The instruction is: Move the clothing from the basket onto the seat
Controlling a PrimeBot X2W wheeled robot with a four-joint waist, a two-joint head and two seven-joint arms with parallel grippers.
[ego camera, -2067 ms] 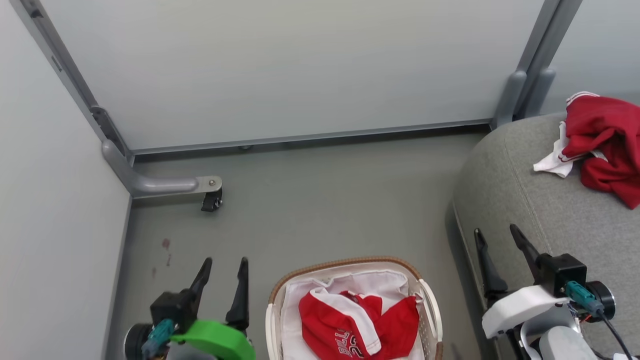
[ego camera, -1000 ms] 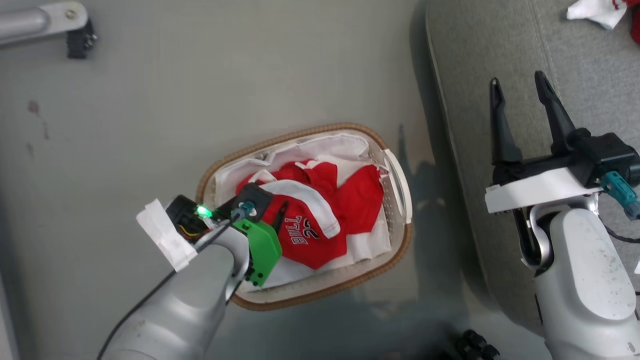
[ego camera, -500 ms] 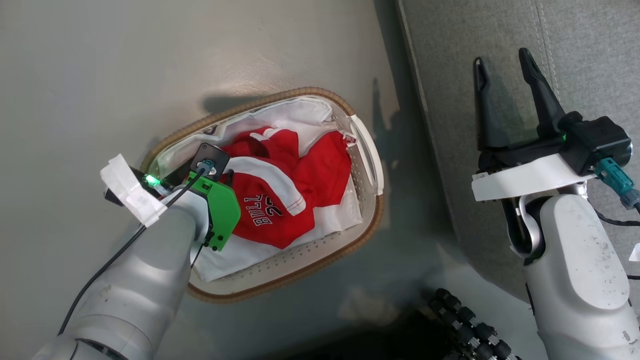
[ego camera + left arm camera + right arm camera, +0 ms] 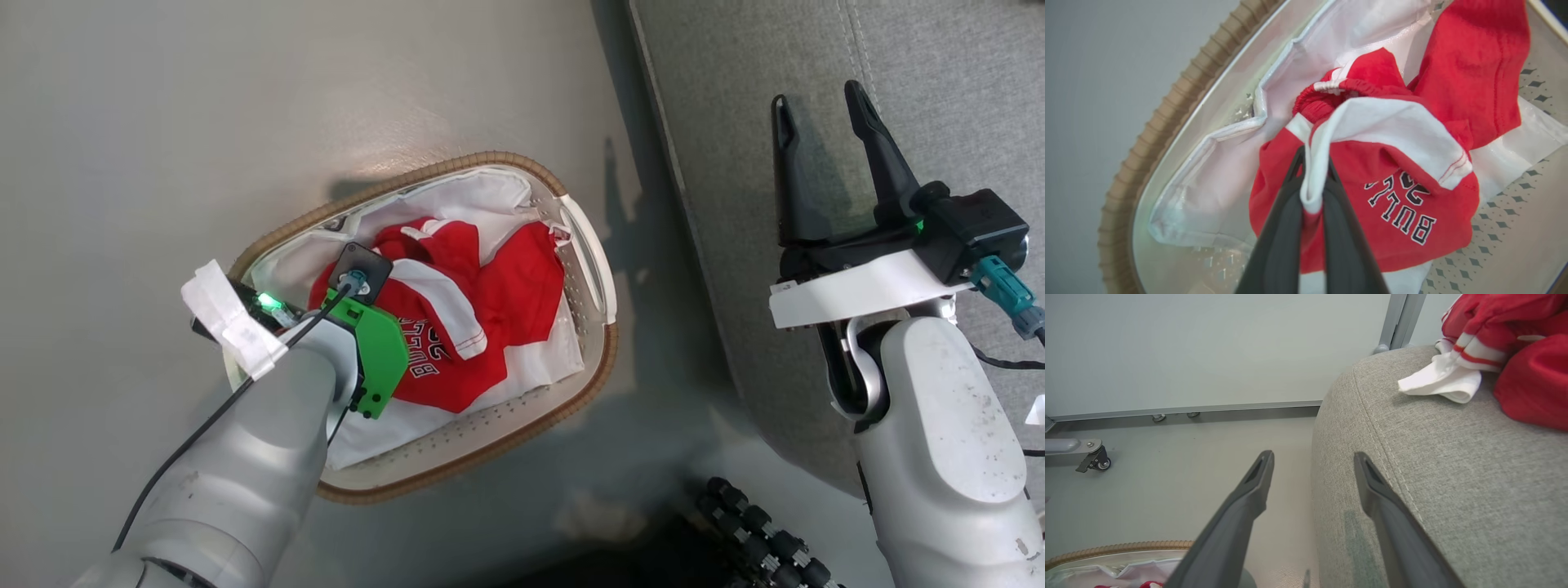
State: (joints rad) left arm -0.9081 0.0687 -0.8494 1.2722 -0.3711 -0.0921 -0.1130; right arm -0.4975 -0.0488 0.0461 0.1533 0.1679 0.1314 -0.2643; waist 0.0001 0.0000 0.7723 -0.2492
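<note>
Dark, white-edged letters "BULL" stand upside down on the crumpled red sports garment with white trim (image 4: 1363, 228), lower right of centre in the left wrist view. Of the part-folded number above them, only "2" is legible.

A smooth grey floor (image 4: 163, 98) with a soft sheen meets a pale, plain panel wall (image 4: 1208, 347) along a metal bottom rail (image 4: 1229, 407). A grey upright post (image 4: 1400, 318) stands at the panel's end. A grey leg (image 4: 1065, 446) ends in a black caster (image 4: 1097, 461) (brake tab showing). A grey fabric couch (image 4: 1453, 477) with stitched seams and a rounded corner stands on the floor.
</note>
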